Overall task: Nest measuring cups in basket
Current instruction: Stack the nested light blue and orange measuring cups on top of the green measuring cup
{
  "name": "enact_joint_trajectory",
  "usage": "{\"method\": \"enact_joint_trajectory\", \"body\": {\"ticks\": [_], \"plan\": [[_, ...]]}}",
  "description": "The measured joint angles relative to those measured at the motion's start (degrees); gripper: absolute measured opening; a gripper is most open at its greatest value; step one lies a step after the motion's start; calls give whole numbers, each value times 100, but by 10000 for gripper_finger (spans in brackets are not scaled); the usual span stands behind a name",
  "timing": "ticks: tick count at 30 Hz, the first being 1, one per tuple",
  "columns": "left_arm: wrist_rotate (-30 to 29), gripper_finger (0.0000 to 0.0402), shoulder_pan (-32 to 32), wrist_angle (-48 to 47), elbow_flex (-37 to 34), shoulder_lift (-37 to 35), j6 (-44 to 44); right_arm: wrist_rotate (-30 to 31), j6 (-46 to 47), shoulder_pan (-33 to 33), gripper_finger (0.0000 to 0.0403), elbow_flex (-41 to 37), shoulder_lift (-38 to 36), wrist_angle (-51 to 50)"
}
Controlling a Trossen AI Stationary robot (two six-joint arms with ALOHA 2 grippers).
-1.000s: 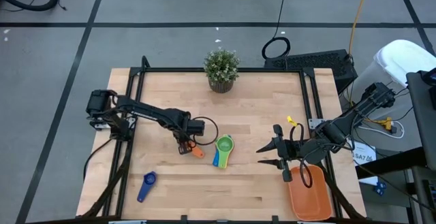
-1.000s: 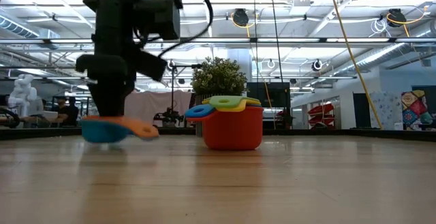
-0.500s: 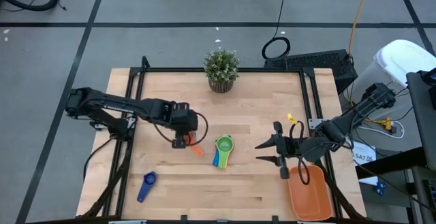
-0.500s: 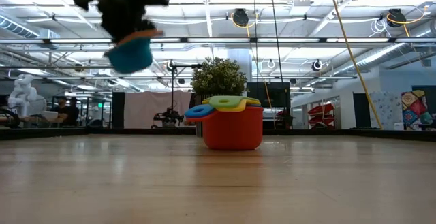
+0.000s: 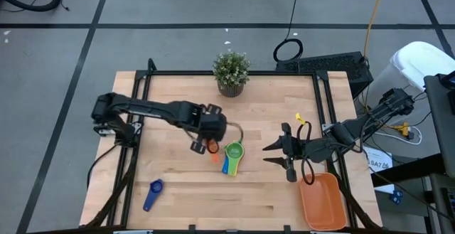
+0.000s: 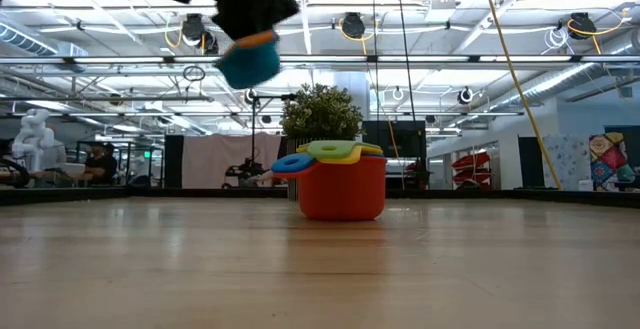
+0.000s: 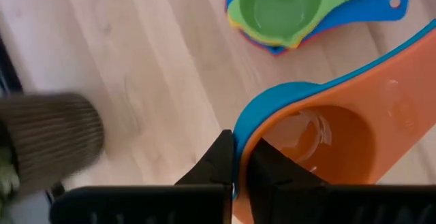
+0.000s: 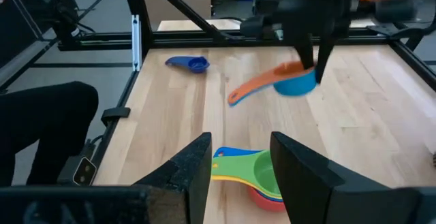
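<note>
High view: left gripper (image 5: 202,146) pinches nested orange cup (image 7: 327,149) and light blue cup (image 6: 248,65) aloft near the stack (image 5: 231,157); right gripper (image 5: 276,156) spread.

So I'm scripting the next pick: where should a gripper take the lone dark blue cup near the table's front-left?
Judging by its pose, grip the dark blue cup by its flat handle, coming straight down from above. It lies flat and alone on the table, handle angled toward the front edge, with room for fingers to straddle it.
</note>
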Motion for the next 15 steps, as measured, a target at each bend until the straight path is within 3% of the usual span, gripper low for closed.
{"method": "enact_joint_trajectory", "body": {"ticks": [8,15], "plan": [[20,15,-30,0,696,993,658,-7,100,57,144,0,0,3],[18,15,-33,28,1301,1229,989,-36,191,57,144,0,0,0]]}}
